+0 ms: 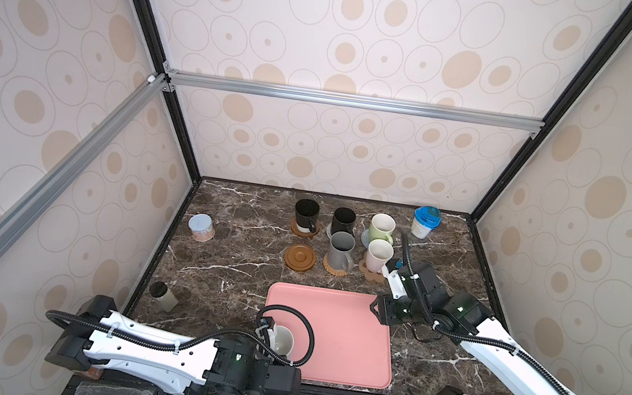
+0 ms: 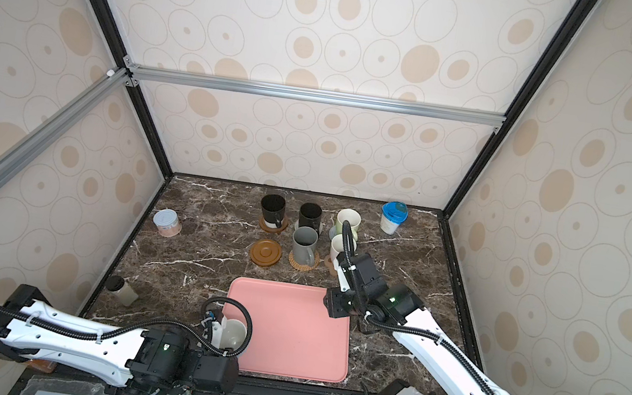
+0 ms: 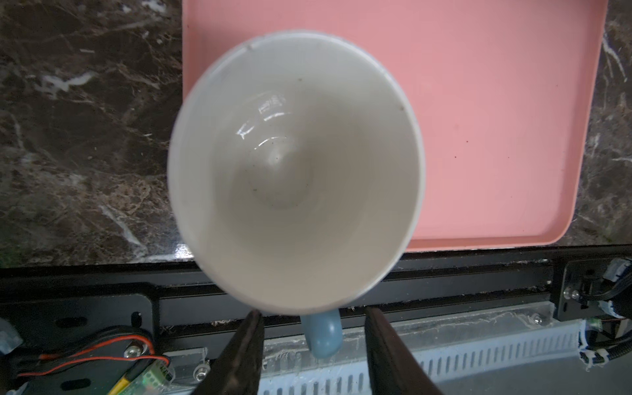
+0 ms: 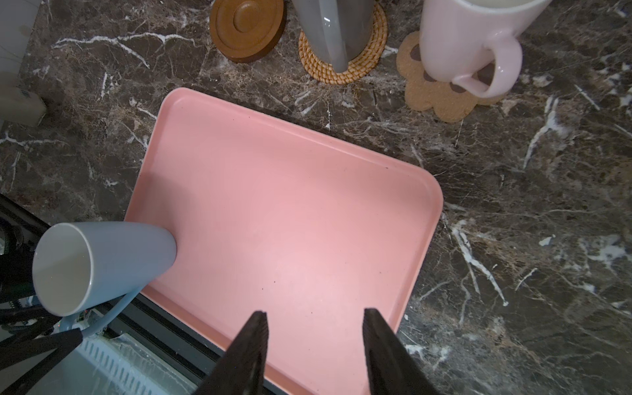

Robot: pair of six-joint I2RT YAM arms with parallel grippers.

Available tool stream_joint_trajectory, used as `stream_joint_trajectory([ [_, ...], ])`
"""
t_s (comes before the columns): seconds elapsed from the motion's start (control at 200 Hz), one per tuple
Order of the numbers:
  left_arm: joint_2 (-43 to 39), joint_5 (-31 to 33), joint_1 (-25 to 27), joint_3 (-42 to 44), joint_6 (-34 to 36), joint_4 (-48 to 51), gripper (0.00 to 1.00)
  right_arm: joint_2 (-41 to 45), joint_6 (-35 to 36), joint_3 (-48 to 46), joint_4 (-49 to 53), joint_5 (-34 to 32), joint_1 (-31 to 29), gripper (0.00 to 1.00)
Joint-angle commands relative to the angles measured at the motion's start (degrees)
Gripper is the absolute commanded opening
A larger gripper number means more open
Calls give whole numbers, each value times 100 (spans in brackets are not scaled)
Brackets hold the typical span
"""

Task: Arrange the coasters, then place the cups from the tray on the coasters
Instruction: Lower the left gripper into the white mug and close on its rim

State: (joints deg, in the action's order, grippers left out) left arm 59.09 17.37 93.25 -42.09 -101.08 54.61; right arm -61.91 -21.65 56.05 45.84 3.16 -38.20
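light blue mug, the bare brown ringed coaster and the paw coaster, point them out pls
light blue mug [image 4: 136, 249]: right wrist view, on its blue outer wall
bare brown ringed coaster [image 1: 299, 257]: in a top view, on the centre of its top face
paw coaster [image 4: 436, 102]: right wrist view, on an uncovered cork lobe

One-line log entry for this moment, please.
left gripper: jaws open astride handle of light blue cup, cup on tray | right gripper: jaws open, empty, above tray | near brown ringed coaster: bare

Dark marble counter [image 1: 238, 263]: pink tray [image 1: 349, 337] front edge, coasters [image 1: 299, 257] mid-back, tub [image 1: 424, 222] back-right corner, grey-lidded jar [image 1: 201, 228] and dark-lidded jar [image 1: 164, 297] along left edge.
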Motion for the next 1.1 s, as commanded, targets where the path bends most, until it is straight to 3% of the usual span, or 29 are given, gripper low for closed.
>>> stream_joint_trajectory([
  [0.0,50,50,-17,79,58,-81,47,-138,-57,-17,30,95,-13,49],
  [1.095,95,-5,-720,517,649,-758,29,-708,24,133,-14,362,-12,49],
])
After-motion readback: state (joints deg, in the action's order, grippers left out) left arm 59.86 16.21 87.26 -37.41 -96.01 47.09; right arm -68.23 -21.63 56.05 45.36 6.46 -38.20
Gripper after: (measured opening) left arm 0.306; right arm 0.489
